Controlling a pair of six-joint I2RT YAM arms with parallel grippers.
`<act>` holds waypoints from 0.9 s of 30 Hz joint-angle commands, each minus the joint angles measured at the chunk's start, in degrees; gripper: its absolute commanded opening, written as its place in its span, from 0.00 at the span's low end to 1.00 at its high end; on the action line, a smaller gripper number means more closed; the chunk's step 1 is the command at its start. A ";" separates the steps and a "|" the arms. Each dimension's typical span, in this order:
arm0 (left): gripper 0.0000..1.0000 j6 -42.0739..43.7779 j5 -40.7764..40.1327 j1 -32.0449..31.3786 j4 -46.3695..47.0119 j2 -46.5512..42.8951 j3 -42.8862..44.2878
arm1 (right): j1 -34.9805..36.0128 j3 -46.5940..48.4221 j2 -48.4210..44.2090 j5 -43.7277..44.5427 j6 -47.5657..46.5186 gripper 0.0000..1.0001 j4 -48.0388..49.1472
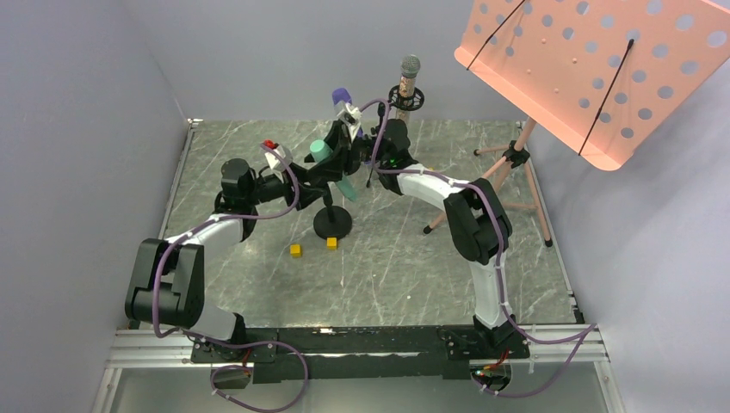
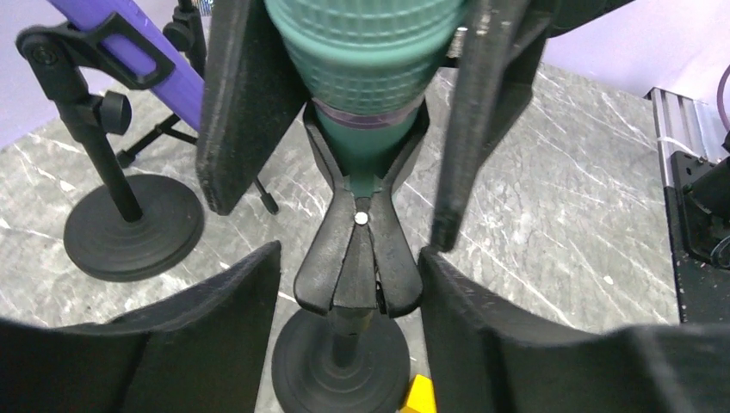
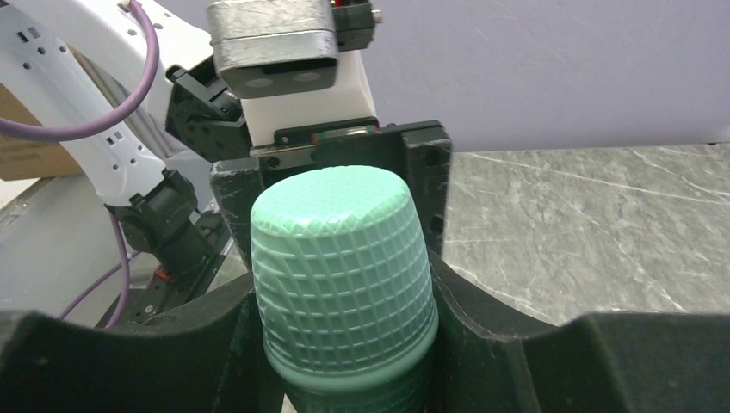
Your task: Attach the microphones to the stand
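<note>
The teal-green microphone (image 1: 323,153) sits tilted in the spring clip (image 2: 357,267) of the centre stand (image 1: 332,222). My right gripper (image 1: 337,142) is shut on its ribbed head, which fills the right wrist view (image 3: 340,258). In the left wrist view the teal microphone (image 2: 366,60) is wedged in the clip. My left gripper (image 2: 351,254) is open and straddles the clip handles, with a thin gap on the left side. The purple microphone (image 1: 342,94) rests in a stand behind. The pinkish-copper microphone (image 1: 408,82) stands upright in a third stand.
Two small yellow cubes (image 1: 295,250) (image 1: 332,243) lie by the centre stand's base. A pink perforated music stand (image 1: 594,69) on a tripod (image 1: 516,189) fills the right back. The purple microphone's stand base (image 2: 133,228) is behind and to the right of the clip.
</note>
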 commanded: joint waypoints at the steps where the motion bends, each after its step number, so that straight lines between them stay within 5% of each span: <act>1: 0.69 1.08 -2.42 -0.31 -2.74 -2.78 1.18 | 1.18 -1.26 -3.01 -1.42 0.00 0.42 0.40; 8: 0.99 3.06 -5.33 -0.41 -4.28 -6.61 -0.76 | 0.37 -2.30 -4.70 -0.65 -4.28 0.79 -6.08; 11: 0.99 5.26 -6.11 -0.30 -7.16 -8.75 -0.85 | -0.25 -1.28 -6.12 0.22 -10.55 0.87 -14.23; 15: 0.99 9.79 -7.39 -0.31 -11.48 -11.96 -1.03 | -0.67 2.69 -7.81 3.04 -26.11 0.96 -36.75; 18: 0.99 13.79 -9.36 -0.32 -15.74 -15.34 -1.40 | -0.92 3.62 -9.22 4.22 -33.63 1.00 -44.06; 27: 0.99 18.00 -15.22 -0.32 -27.91 -22.37 -1.29 | -2.97 8.29 -10.52 1.95 -36.53 1.00 -52.52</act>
